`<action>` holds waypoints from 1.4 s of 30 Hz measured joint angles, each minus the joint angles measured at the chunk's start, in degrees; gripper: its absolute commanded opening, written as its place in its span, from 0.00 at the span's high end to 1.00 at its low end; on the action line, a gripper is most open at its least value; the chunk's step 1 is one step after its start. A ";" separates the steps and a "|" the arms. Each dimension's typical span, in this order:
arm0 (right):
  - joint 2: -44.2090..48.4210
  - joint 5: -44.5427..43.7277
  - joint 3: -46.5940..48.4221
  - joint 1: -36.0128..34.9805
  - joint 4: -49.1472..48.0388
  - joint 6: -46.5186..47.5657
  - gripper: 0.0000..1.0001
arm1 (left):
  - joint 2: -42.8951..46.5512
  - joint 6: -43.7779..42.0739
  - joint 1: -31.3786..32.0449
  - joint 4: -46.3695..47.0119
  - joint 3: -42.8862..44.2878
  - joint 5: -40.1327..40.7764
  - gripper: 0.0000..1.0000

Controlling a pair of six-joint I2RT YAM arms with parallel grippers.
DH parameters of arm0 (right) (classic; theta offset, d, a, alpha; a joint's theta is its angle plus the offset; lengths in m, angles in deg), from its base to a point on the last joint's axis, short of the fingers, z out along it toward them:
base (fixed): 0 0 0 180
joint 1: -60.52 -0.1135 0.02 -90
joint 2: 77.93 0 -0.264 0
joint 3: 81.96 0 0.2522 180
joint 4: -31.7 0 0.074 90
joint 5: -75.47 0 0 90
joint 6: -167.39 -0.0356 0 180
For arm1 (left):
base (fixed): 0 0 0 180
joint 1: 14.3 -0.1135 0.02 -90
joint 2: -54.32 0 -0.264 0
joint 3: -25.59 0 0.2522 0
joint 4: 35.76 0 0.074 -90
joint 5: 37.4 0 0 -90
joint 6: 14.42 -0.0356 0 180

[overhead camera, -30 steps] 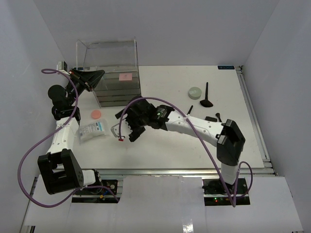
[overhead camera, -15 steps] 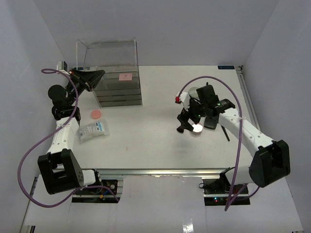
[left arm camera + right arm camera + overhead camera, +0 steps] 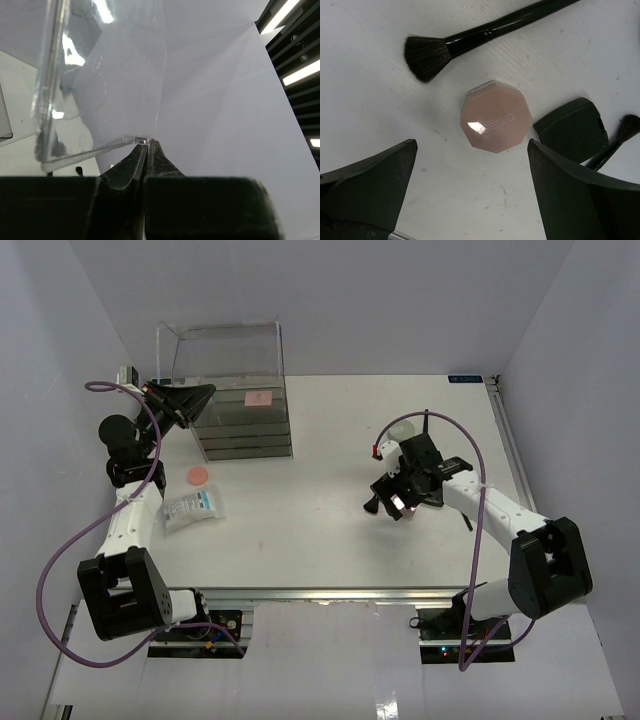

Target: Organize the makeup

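In the right wrist view my right gripper [image 3: 472, 195] is open and empty, its jaws wide apart above the table. A pink octagonal compact [image 3: 492, 122] lies just ahead of it, between the fingers' lines and untouched. A black brush [image 3: 427, 57] lies beyond it, a black square compact [image 3: 572, 130] to its right, and a second brush tip [image 3: 622, 130] at the frame edge. From above, the right gripper [image 3: 395, 502] hovers at the right-middle. A grey-green disc [image 3: 402, 428] peeks out behind the arm. A pink disc [image 3: 199, 475] lies on the left. A pink palette [image 3: 259, 398] lies in the box. My left gripper [image 3: 146, 147] is shut on the clear lid's edge [image 3: 142, 140].
The clear plastic box [image 3: 245, 425] stands at the back left with its lid [image 3: 225, 350] held upright by my left gripper [image 3: 190, 400]. A white packet [image 3: 192, 507] lies near the left arm. A metal rail [image 3: 520, 470] runs along the table's right edge.
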 measured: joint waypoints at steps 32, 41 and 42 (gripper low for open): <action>-12.18 4.18 -0.89 5.48 -6.94 9.15 0.61 | 0.00 0.28 0.00 0.00 0.00 -0.15 1.00; -7.00 10.36 2.29 3.23 -1.56 14.47 0.91 | 0.00 0.68 0.00 0.04 0.00 -0.17 1.00; -6.03 10.91 3.69 1.91 -0.86 15.45 0.91 | 0.00 0.71 0.00 0.04 0.00 -0.17 1.00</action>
